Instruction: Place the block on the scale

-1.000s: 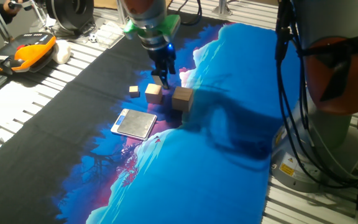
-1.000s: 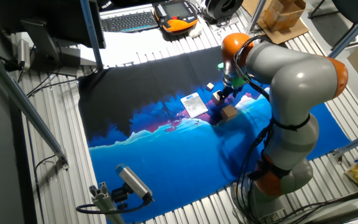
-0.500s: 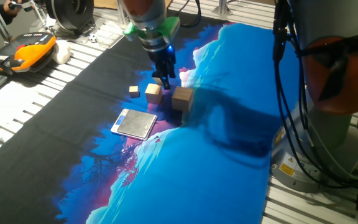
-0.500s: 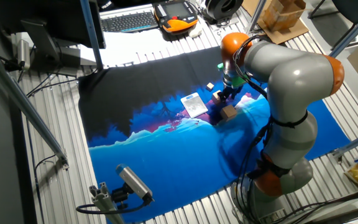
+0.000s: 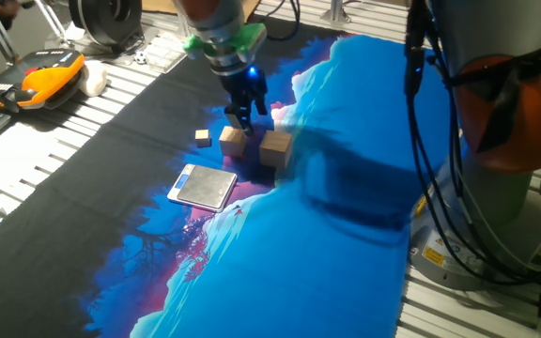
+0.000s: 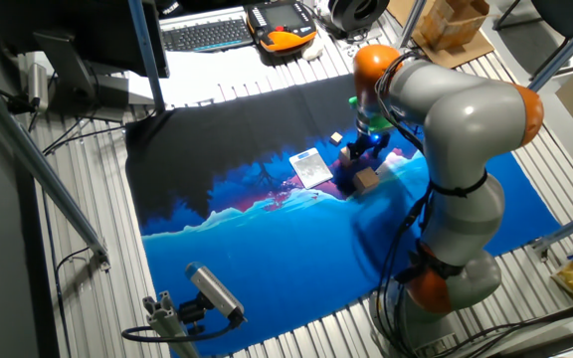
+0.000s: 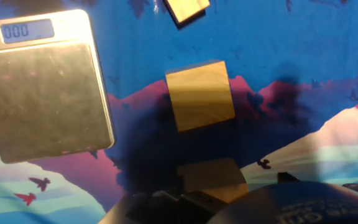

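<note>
Arm (image 6: 466, 129): fat grey rounded links, orange joint bands, black cables down its side. Green ring with blue LED above dark fingers (image 5: 239, 105). Yellow warning label at base.

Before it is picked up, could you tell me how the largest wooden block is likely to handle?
The block looks like solid wood, so probably rigid and light. Its flat faces suggest it should slide, not roll, and sit stably on the scale.
</note>
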